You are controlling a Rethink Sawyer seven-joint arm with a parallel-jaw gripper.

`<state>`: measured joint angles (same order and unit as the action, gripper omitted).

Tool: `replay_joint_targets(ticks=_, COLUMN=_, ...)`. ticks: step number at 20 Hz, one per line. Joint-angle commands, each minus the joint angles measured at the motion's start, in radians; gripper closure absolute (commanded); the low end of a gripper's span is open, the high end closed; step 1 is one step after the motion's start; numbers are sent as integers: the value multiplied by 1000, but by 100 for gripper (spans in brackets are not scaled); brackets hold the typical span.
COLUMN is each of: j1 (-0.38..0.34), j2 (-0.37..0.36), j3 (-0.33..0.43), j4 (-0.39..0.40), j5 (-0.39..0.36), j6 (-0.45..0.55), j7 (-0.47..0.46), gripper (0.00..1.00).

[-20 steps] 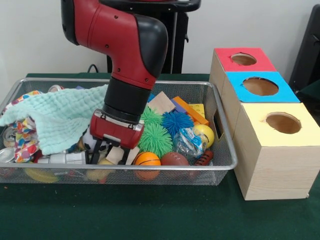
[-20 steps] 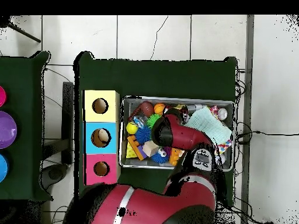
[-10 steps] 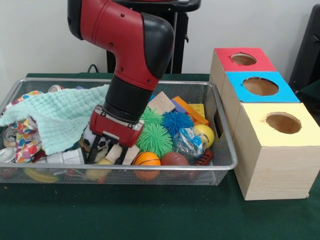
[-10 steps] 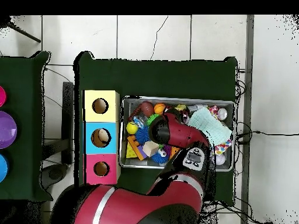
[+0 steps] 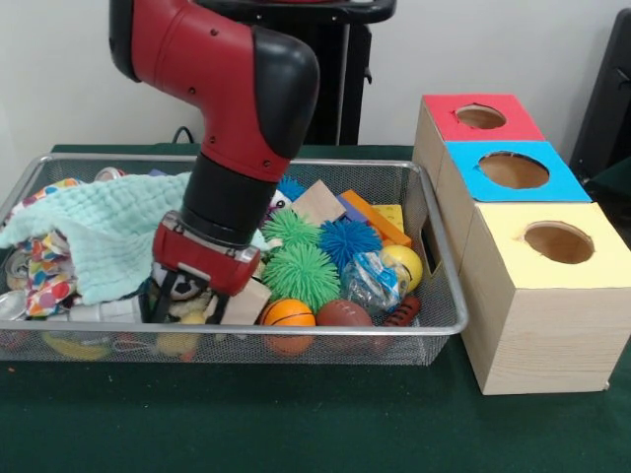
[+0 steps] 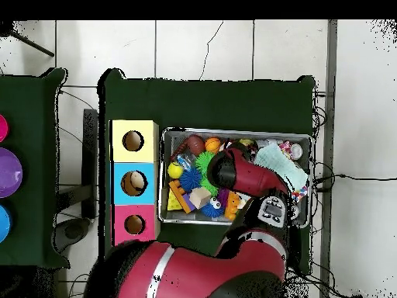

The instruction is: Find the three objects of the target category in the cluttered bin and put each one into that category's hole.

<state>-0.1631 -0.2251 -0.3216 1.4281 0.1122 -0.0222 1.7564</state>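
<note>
Silver wire-mesh bin (image 5: 434, 325) sits on the green-covered bench (image 5: 296, 424), crammed with a pale green muslin cloth (image 5: 108, 232) at 9 o'clock, green spiky balls (image 5: 301, 271), a blue spiky ball (image 5: 347, 239), a small orange basketball (image 5: 291, 313) and a brown toy football (image 5: 344, 313) toward 6 o'clock. Red and black gripper (image 5: 182, 307) is sunk among the toys left of the basketball; its fingers are parted. Three wooden boxes at 3 o'clock have holed tops: red (image 5: 480, 118), blue (image 5: 513, 170), yellow (image 5: 557, 244).
</note>
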Motion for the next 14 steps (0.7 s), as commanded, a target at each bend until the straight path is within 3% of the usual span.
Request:
replay_joint_targets(ticks=1, j1=-171, j2=160, j3=234, j4=60, j5=-98, j6=172, j7=-4, gripper=0)
replay_joint_targets(ticks=10, j1=-200, j2=161, j3=278, j4=48, j5=-172, j6=192, j7=-9, gripper=0)
replay_joint_targets(ticks=14, j1=-204, j2=139, j3=295, j4=56, j5=-192, j6=250, j7=-23, gripper=0)
